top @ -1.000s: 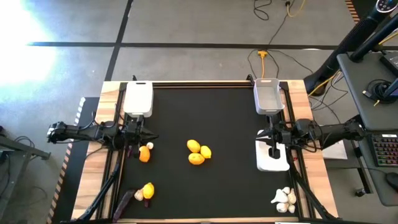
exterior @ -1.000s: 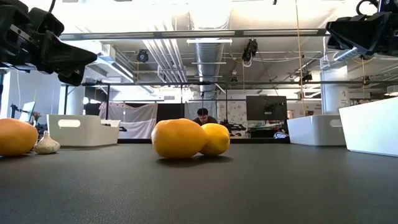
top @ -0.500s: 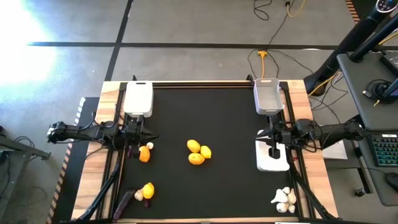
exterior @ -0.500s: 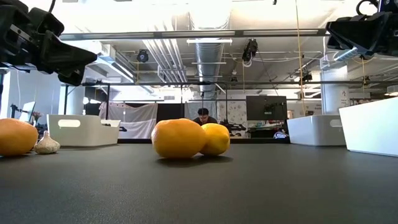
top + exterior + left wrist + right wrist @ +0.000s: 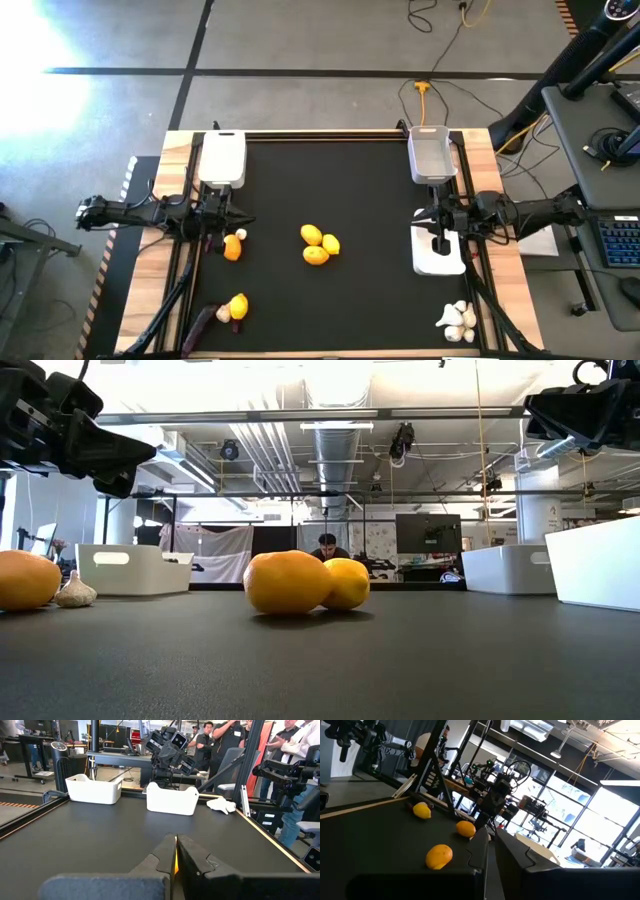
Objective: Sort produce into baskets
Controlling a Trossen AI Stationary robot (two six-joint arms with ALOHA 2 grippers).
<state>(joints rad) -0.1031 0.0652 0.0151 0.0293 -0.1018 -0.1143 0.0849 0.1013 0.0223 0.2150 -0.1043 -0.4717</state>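
Three citrus fruits [image 5: 319,244] clustered mid-table, baskets [image 5: 222,157] apart.

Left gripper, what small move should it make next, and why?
Probably open the left gripper and lower it onto the orange fruit just beside it. Its fingers are pressed together and hold nothing, both arms hover above the mat, and that fruit is the nearest loose piece, with a basket close behind the arm to receive it.

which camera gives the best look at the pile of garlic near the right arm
The high view: the garlic pile lies fully visible at the table's near right corner. The left wrist view shows it small and far off. The low and right wrist views miss it.
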